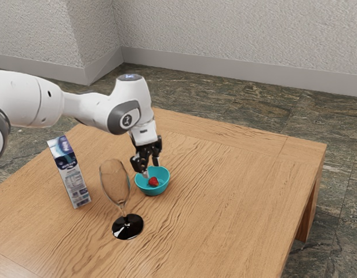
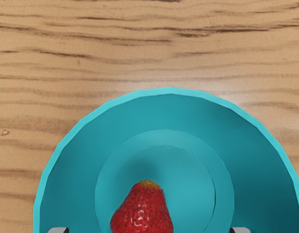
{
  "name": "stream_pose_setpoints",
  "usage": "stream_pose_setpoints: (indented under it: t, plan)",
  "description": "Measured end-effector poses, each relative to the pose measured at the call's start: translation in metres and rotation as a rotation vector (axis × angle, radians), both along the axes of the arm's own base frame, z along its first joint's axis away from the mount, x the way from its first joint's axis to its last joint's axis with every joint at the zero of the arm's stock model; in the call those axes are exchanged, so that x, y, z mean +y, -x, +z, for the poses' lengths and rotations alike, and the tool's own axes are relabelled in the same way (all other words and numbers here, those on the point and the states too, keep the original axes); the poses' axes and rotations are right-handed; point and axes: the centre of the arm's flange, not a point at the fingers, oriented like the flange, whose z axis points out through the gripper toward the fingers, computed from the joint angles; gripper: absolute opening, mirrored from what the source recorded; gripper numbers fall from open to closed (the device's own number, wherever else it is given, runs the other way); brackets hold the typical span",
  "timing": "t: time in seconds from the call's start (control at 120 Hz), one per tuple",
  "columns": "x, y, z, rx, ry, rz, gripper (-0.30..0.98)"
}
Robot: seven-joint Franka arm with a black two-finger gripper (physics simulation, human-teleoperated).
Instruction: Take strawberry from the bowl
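Over a turquoise bowl (image 1: 161,190) on a wooden table (image 1: 236,202), the black gripper (image 1: 150,169) of a Franka arm (image 1: 80,107) is hovering low, its two fingers standing apart and gripping nothing. The red strawberry (image 1: 153,182) is lying inside the bowl, on its floor, awaiting removal. Trouble could be coming from the fruit's taper: fingers closing too high or off its middle could be sending it slipping or rolling against the bowl's wall, while a fingertip catching the rim could be dragging or tipping the bowl itself. Next out from the bowl, toward the exterior view's near left, a stemmed glass (image 1: 116,182) is standing upright on its black base (image 1: 127,227), the wood showing through its clear sides — a tall target, likely to be toppling if the arm is swinging low on that side. Farther from the bowl, toward the exterior view's left, a printed carton (image 1: 71,174) is standing, its walls hiding whatever it may be holding. Well beyond the bowl, past the table's far edge, a pale textured wall (image 1: 236,40) is closing off the room.
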Motion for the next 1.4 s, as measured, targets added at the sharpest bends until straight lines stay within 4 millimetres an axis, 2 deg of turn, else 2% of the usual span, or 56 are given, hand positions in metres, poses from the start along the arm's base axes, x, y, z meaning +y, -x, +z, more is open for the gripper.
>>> stream_pose_setpoints:
  t: [0.083,0.3,0.5,0.942,1.167,1.4]
  plan:
    - [-0.001,0.004,-0.01,0.007,0.002,-0.023,0.38]
    - [-0.009,0.004,-0.014,-0.005,0.004,-0.07,0.36]
    - [-0.009,0.004,-0.03,0.013,0.011,-0.083,0.35]
    - [-0.009,0.003,-0.03,0.003,0.012,-0.082,0.22]
    - [-0.007,0.002,-0.036,0.009,0.013,-0.075,0.21]
    - [0.0,-0.005,-0.034,-0.009,0.013,-0.062,0.28]
